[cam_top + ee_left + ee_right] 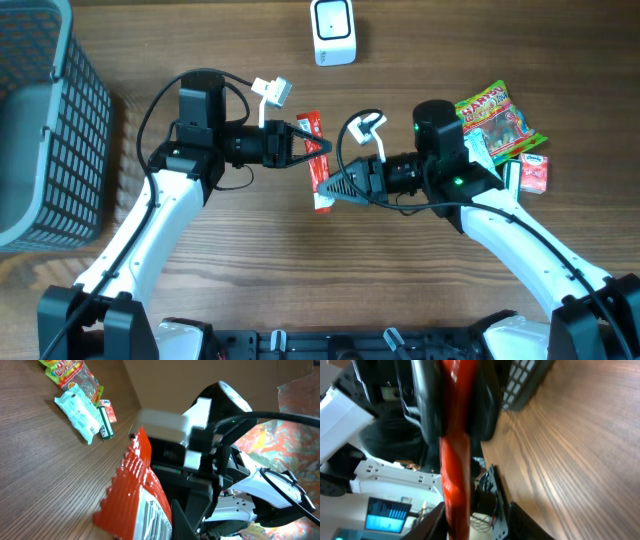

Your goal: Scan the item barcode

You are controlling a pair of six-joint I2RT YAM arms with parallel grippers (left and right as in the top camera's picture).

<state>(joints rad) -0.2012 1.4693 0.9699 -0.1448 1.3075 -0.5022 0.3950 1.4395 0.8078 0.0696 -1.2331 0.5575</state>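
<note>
Grey mesh basket sits at the left edge of the overhead frame, not involved right now. Left end effector, just left of centre, is clamped shut on the upper part of the red snack packet, holding it off the wooden desk. The packet hangs roughly upright in the frame centre, between the two arms. The left wrist view shows its crimped edge close up, plus a white striped panel at the bottom that may be the barcode, too cropped to be sure. White scanner stands at top centre, well apart from the packet, nothing in front of it. Right end effector, just right of the packet's lower end, has its fingers apart and astride the packet. The right wrist view shows the red strip running down between them with a gap on one side, and I cannot tell if a pad touches it. Spare snack packets lie in a pile at the right, behind the right arm. Step, as I judge it: mid-air handover or regrasp to orient the item, scan not yet done. Next move likely needs the right fingers to close on the lower end before the left lets go. The barcode face then has to be turned toward the scanner and carried up to it without the foil twisting or slipping.
</note>
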